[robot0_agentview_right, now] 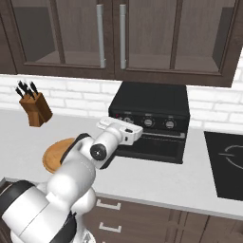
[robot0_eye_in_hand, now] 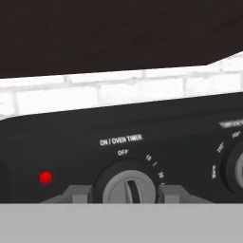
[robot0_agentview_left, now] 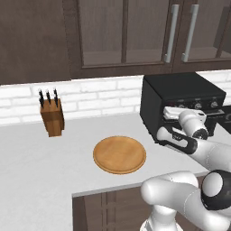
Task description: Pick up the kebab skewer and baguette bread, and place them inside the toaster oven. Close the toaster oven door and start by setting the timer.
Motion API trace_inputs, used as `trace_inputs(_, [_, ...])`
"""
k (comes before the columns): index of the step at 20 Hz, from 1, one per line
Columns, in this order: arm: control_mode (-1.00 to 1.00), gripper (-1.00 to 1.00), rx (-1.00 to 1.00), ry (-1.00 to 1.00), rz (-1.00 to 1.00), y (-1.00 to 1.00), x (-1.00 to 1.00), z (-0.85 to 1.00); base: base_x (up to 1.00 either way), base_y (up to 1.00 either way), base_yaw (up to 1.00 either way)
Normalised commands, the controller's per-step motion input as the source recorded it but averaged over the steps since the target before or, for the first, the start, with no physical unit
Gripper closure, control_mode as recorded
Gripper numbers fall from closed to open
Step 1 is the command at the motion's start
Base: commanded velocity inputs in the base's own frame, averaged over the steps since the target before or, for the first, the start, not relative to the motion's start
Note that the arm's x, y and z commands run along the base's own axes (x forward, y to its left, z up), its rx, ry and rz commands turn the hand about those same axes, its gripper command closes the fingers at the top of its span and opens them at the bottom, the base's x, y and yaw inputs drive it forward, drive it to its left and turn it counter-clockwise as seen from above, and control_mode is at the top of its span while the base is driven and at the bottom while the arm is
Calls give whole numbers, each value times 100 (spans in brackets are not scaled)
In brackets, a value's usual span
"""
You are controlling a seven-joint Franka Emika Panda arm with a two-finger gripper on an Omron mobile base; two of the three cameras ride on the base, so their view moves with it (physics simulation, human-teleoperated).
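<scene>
The black toaster oven (robot0_agentview_left: 180, 97) (robot0_agentview_right: 152, 102) stands on the counter by the brick wall. Its door (robot0_agentview_right: 149, 144) is shut. My gripper (robot0_eye_in_hand: 124, 192) (robot0_agentview_right: 124, 124) is at the left end of the control panel. In the hand view, its two fingertips (robot0_eye_in_hand: 76, 193) sit on either side of the round knob (robot0_eye_in_hand: 128, 185) marked ON / OVEN TIMER, open around it. The knob's pointer stands near OFF. A red light (robot0_eye_in_hand: 46, 177) glows to its left. The kebab skewer and the baguette bread are hidden or out of view.
A bare round wooden plate (robot0_agentview_left: 119, 154) (robot0_agentview_right: 57, 154) lies on the counter left of the oven. A brown knife block (robot0_agentview_left: 52, 116) (robot0_agentview_right: 34, 107) stands by the wall further left. Two more knobs (robot0_agentview_right: 159, 123) sit right of my hand. A black cooktop (robot0_agentview_right: 228, 161) lies to the right.
</scene>
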Motion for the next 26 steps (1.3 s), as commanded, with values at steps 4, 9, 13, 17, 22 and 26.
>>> trace_inputs(4, [-100,100,0,-7,-5,-12,0,2,0,0,0])
trace_inputs(9, [-100,100,0,-10,0,-24,0,0,0,0,0])
trace_inputs(13, [-100,100,0,-13,0,0,-16,1,0,0,0])
trace_inputs(17, [-100,100,0,-14,0,0,-16,5,0,0,0])
trace_inputs(22, [-100,100,0,-8,0,-18,-13,11,0,0,0])
trace_inputs(26, [-100,100,0,-5,0,-16,-25,21,0,0,0])
